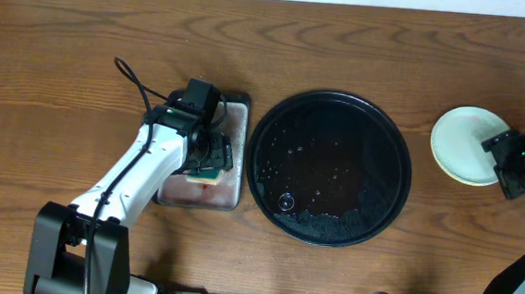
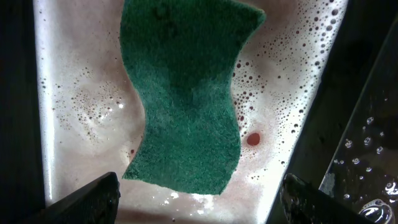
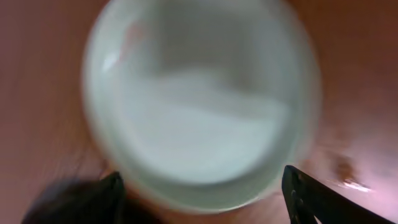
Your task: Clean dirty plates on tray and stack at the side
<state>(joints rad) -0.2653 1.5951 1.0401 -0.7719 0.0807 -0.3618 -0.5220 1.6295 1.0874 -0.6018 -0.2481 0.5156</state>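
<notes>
The black tray [image 1: 389,128] sits mid-table, wet with drops and foam, with no plate on it. The plates [image 1: 462,142] are stacked on the table at the right: a pale mint one on top with a yellowish rim showing under it. My right gripper [image 1: 503,166] is at the stack's right edge. In the right wrist view its fingers stand wide apart, and the blurred mint plate [image 3: 199,99] lies just beyond the right gripper [image 3: 202,176] without touching them. My left gripper [image 1: 214,153] hangs open over a green sponge [image 2: 186,93], and nothing is held in the left gripper [image 2: 200,185].
The sponge [image 1: 207,174] lies in a rectangular silver tray [image 1: 227,195] left of the black tray. The silver tray's floor [image 2: 74,74] holds reddish soapy water. The left arm reaches in from the bottom left, the right arm from the right edge.
</notes>
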